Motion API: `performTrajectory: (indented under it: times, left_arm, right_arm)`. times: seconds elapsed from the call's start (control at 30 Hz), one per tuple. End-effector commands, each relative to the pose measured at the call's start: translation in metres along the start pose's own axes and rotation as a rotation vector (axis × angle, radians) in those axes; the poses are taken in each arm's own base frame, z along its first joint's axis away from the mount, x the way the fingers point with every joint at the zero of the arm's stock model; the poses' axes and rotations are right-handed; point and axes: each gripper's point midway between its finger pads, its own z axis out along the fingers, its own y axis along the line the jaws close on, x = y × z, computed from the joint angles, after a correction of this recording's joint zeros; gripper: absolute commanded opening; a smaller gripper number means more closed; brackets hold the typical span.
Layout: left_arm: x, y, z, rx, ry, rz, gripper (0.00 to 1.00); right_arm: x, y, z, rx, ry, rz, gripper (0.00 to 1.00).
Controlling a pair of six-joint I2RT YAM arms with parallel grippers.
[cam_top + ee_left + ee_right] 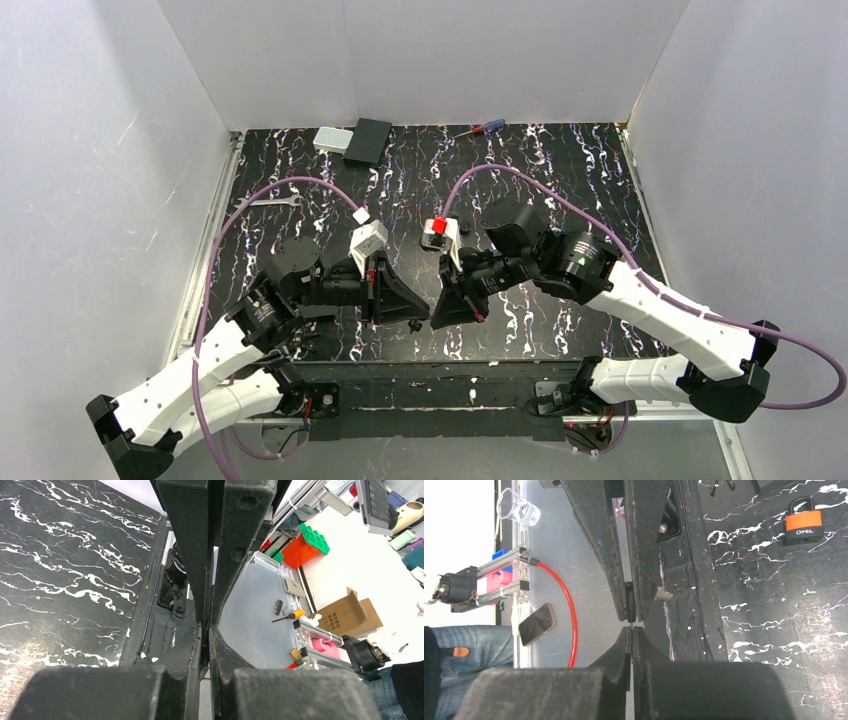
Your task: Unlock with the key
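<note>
Near edge of the mat [600, 160], centre: we find both grippers tip to tip, just inside the black rail [450, 375].

- The left gripper [205, 630] has its jaws pinched almost together. From the right wrist we see a small dark piece clamped between its fingertips [644, 600]; we take it for the head of the key [630, 602].
- A short silvery stub [663, 594] pokes out beside that finger, toward the mat. We cannot tell whether it belongs to the key.
- The right gripper [631, 632] has its jaws at a hairline slit with nothing seen between them. Its tips are just beside the key.
- The padlock [803, 522], orange over black, lies flat on the mat, well apart from the rail. We cannot pick it out from overhead.

Edges:
- White walls [450, 60] close the far side and both flanks.
- Along the far wall a black box [368, 140] touches a grey box [330, 138], with a screwdriver [480, 128] further right.
- The wrench [275, 201] lies near the left edge.
- Beyond the rail both wrist views show a grey surface [574, 555].

Open room: we note a broad band of bare mat between the far-wall items and the grippers, widest at the far right.
</note>
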Motion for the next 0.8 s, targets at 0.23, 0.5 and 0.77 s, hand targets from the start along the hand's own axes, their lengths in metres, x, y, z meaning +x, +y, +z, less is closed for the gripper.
performTrajectory:
  times: [0.23, 0.5, 0.77]
  left_arm:
    - [0.013, -0.001, -0.006, -0.005, 0.031, -0.014, 0.00]
    - [0.000, 0.020, -0.021, -0.195, -0.079, 0.001, 0.00]
    - [0.004, 0.059, -0.069, -0.577, -0.135, -0.067, 0.00]
  right_arm:
    - [-0.022, -0.006, -0.004, 0.059, -0.075, -0.052, 0.01]
    - [-0.025, -0.034, -0.012, 0.235, -0.116, -0.035, 0.72]
    - [-0.008, -0.103, -0.007, 0.535, -0.186, 0.055, 0.96]
